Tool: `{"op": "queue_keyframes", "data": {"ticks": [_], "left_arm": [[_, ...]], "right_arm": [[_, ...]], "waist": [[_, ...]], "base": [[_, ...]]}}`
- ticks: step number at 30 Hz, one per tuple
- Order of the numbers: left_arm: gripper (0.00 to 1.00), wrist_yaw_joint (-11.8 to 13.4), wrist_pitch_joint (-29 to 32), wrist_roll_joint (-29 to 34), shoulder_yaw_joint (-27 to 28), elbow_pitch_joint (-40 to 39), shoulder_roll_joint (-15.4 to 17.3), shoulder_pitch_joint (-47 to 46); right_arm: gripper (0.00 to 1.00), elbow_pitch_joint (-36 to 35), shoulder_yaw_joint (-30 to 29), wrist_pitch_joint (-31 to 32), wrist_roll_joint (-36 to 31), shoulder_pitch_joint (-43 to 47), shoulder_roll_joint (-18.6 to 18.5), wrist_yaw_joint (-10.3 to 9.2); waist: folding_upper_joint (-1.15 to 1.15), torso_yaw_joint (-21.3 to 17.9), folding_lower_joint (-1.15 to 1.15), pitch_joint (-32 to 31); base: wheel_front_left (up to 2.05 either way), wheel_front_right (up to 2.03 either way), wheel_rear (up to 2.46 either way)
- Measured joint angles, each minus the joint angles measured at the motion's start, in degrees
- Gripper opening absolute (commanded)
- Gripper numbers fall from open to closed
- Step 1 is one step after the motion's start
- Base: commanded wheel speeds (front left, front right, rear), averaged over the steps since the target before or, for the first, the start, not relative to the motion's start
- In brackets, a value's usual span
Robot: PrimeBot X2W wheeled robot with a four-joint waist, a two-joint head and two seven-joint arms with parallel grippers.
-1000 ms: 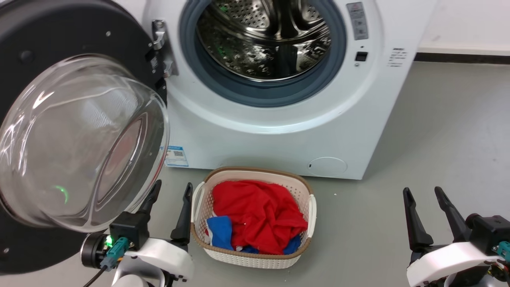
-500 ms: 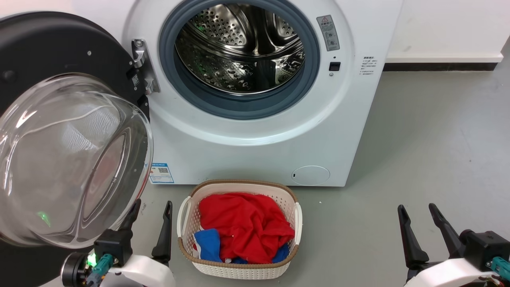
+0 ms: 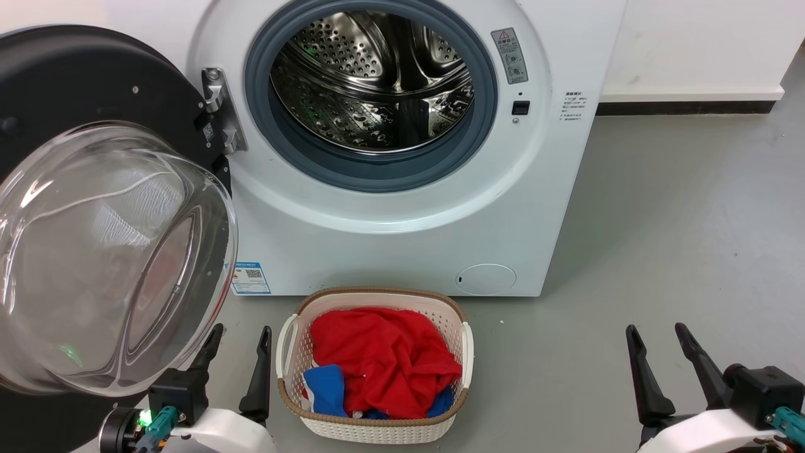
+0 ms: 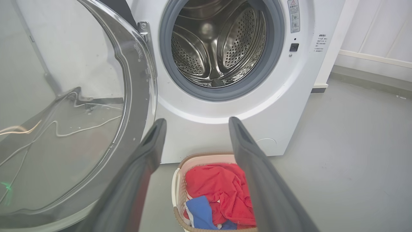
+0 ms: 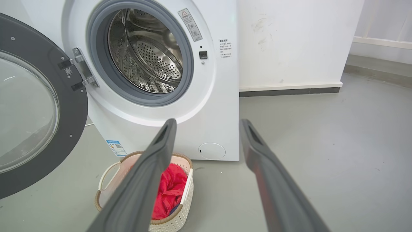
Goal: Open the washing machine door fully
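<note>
- left gripper (image 3: 242, 328): jaws apart, empty, just left of the laundry basket (image 3: 377, 430).
- right gripper (image 3: 655, 327): jaws apart, empty, well right of it.
- washing machine door (image 3: 94, 82) hangs open.

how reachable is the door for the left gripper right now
Probably yes. The left gripper is open and empty, close beside the lower edge of the door, with nothing visible between them. The basket sits on its other side, out of the way.
</note>
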Motion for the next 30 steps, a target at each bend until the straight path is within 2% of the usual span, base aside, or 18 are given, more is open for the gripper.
{"op": "queue_keyframes", "data": {"ticks": [10,11,15,30], "left_arm": [[1.0,-1.1,0.0,1.0,1.8,1.3,-1.3,-0.1],[0.0,-1.1,0.0,1.1,1.8,1.4,-1.4,-0.1],[0.0,-1.1,0.4,0.4,1.5,2.8,-2.4,1.3],[0.0,-4.1,4.5,-12.9,6.1,3.0,-5.3,1.2]], "right_arm": [[1.0,0.0,0.4,0.0,-0.3,0.0,0.0,0.0],[0.0,0.1,0.4,0.0,-0.4,0.0,0.0,0.0],[0.0,1.9,0.5,0.0,0.3,0.8,0.0,0.0],[0.0,5.0,0.4,0.8,17.2,-1.2,-0.4,0.0]], "waist": [[0.0,0.0,0.0,0.3],[0.0,0.0,0.0,0.3],[0.0,0.0,0.0,0.4],[0.0,0.0,0.0,0.6]], "base": [[0.0,0.0,0.0],[0.0,0.0,0.0],[0.0,0.0,0.0],[0.0,0.0,0.0]]}}
